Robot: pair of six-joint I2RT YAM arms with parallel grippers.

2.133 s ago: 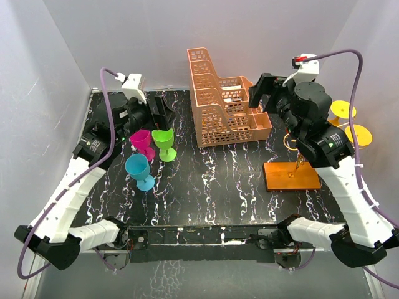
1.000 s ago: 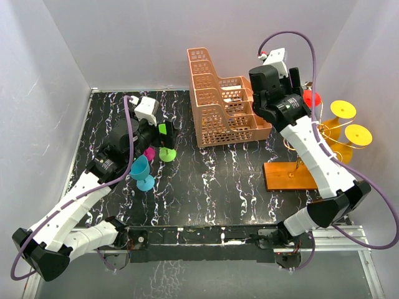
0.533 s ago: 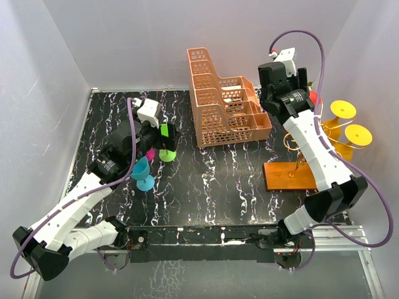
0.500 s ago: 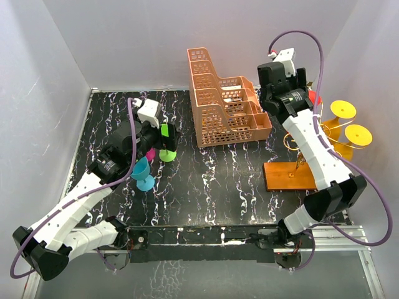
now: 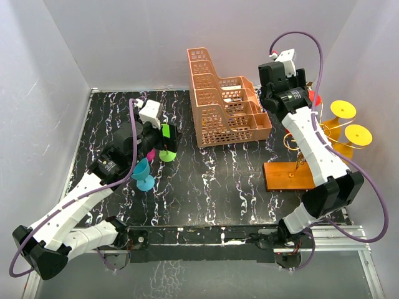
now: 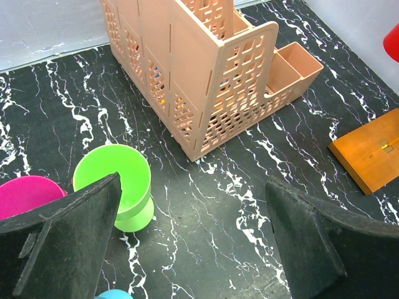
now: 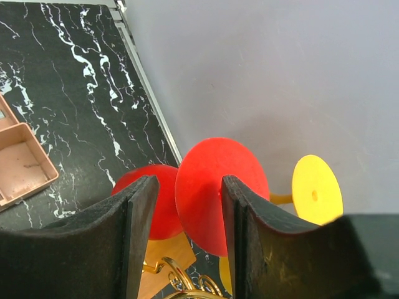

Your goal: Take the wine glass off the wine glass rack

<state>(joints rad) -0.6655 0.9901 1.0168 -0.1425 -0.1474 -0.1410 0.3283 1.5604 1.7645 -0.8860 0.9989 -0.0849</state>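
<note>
Not done. The red wine glass [image 7: 199,205] hangs on the rack [image 5: 291,176] by the table's [image 5: 212,180] far right corner, with two yellow glasses [image 5: 344,110] beside it.

Right gripper [image 7: 186,185] is up at the red glass. Its jaws are part-way apart and the glass foot shows in the gap. No contact is visible, so I judge it not gripped. Left to do: close on the glass, lift it off the hook, set it down.

Left gripper [image 6: 193,187] has its jaws wide apart and holds nothing. It is over the green cup [image 6: 115,180] and pink cup [image 6: 25,193] near the left edge.

Versus two seconds ago: the right arm was folded up higher and is now stretched to the far right corner. The left arm has come down a little over the cups. In the last half second there is almost no change.
</note>
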